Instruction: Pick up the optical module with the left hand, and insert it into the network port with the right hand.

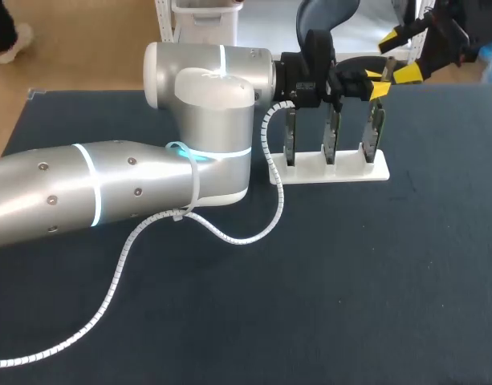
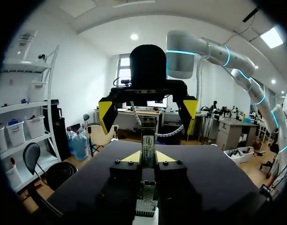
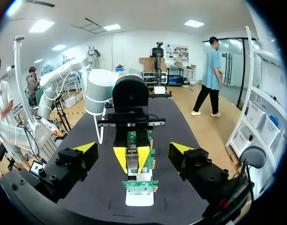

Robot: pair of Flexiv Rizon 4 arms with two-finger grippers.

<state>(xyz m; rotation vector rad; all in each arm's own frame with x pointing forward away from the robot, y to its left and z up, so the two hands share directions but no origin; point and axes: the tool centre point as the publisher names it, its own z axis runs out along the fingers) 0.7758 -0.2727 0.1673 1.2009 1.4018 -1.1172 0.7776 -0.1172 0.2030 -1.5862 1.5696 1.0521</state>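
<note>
Evidently, the left hand (image 2: 147, 158) grips the optical module (image 2: 148, 140); the right hand (image 1: 400, 54) hangs open, handover and insertion undone.

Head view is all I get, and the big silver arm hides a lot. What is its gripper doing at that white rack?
Observer: The right wrist view shows it from the front. The left gripper has its yellow tips on both sides of a small silvery optical module, above a green board in the white rack.
Operator: And the other gripper, up in the corner?
Observer: In the left wrist view the right gripper is wide open and empty, facing the left one straight across the module.
</note>
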